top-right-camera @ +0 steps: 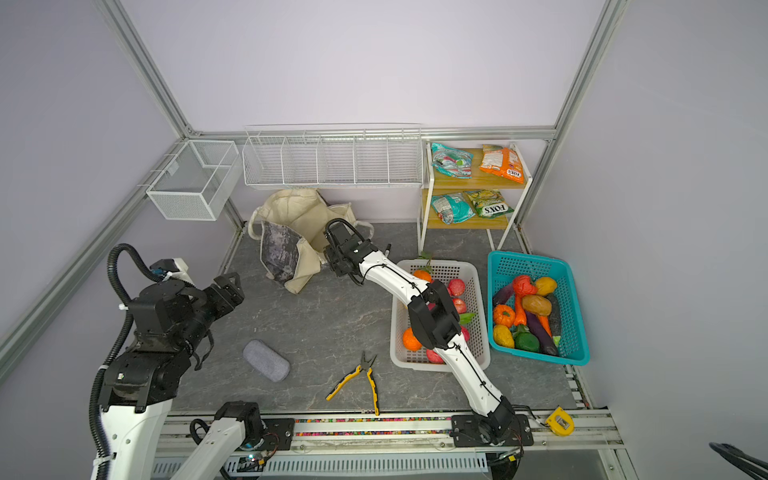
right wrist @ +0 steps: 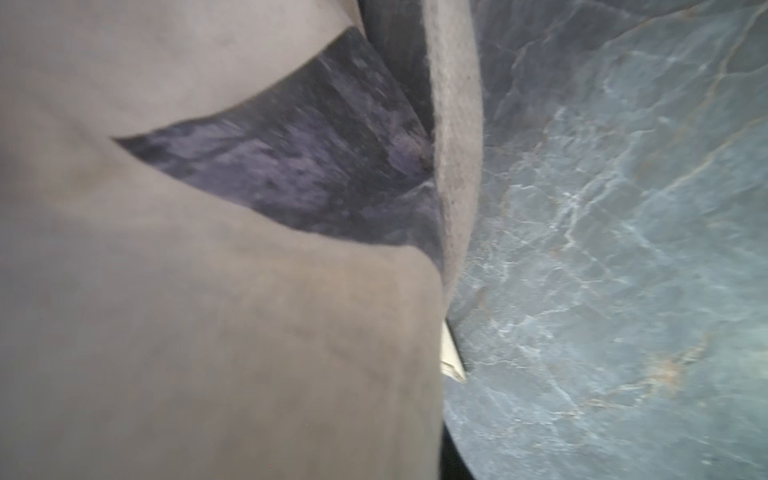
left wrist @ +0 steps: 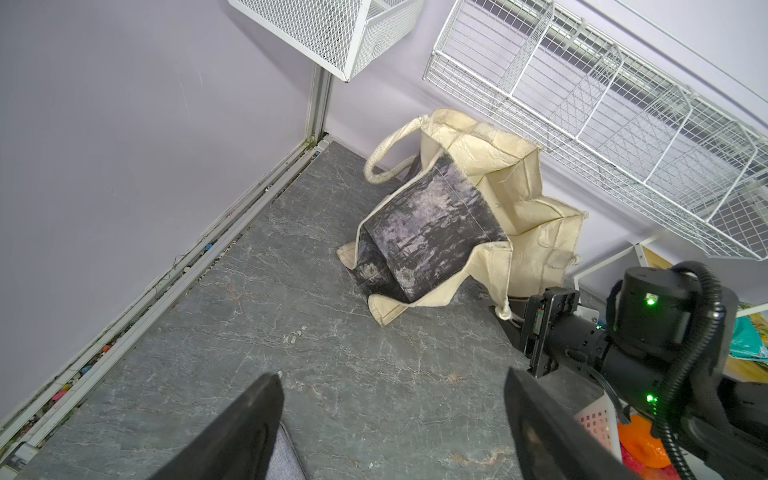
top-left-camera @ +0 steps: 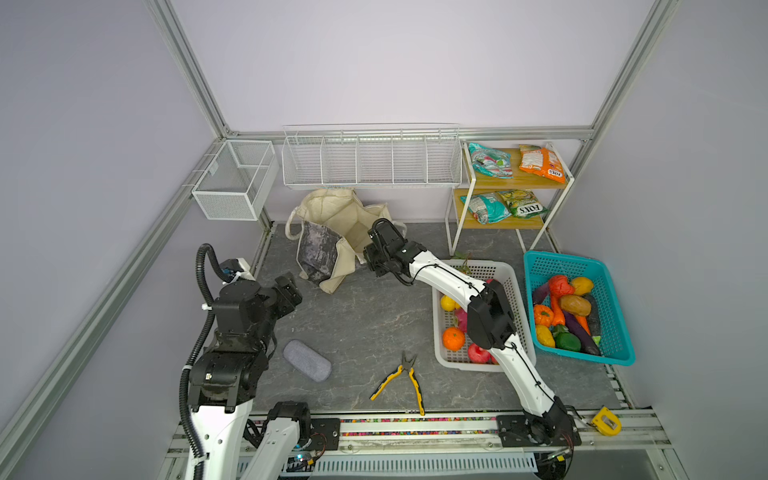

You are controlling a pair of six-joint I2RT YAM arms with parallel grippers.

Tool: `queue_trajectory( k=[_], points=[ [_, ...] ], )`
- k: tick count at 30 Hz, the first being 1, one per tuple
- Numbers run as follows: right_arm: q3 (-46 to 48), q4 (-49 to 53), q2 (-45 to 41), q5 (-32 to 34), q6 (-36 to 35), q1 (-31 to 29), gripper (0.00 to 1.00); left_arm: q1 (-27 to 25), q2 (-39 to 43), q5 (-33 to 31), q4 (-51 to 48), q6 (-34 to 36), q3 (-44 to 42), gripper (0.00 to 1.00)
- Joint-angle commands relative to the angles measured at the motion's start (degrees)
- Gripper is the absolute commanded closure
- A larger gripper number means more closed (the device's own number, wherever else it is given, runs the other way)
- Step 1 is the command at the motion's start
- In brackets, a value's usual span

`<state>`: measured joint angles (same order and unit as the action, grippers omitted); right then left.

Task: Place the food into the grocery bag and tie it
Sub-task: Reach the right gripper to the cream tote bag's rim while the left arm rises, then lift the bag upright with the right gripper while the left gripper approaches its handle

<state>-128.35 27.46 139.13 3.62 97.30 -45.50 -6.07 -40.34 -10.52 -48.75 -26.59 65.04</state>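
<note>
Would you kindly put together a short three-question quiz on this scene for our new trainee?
1. True or false: the left gripper is shut on an apple.
2. Which gripper is at the grocery bag? A: the left gripper. B: the right gripper.
3. How many packets lie on the wooden shelf?
Key: 1 false, its jaws stand open and empty; 2 B; 3 four.

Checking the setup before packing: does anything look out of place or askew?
The bag sags half-collapsed, its dark front panel buckled. Pliers, handles spread, and a grey case lie on the table; neither is food.
</note>
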Motion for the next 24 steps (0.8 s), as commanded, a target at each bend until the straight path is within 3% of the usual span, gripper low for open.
queue_trajectory(
  k=[1,12,24],
  points=[
    [4.27,1.34,-7.45,-3.71,-2.85,-0.38,0.90,-0.18,0.37,-0.65,-2.00,1.14,2.99,0.16],
    [22.13,10.78,-27.47,-7.14,-22.01,-0.48,0.93,-0.17,-1.92,1.97,-6.49,3.60,8.73,0.12],
    [27.68,21.82,-33.28,-17.32,-42.66,-0.43,0.93,-0.18,-7.46,4.90,-10.67,-3.27,8.68,0.10]
  ],
)
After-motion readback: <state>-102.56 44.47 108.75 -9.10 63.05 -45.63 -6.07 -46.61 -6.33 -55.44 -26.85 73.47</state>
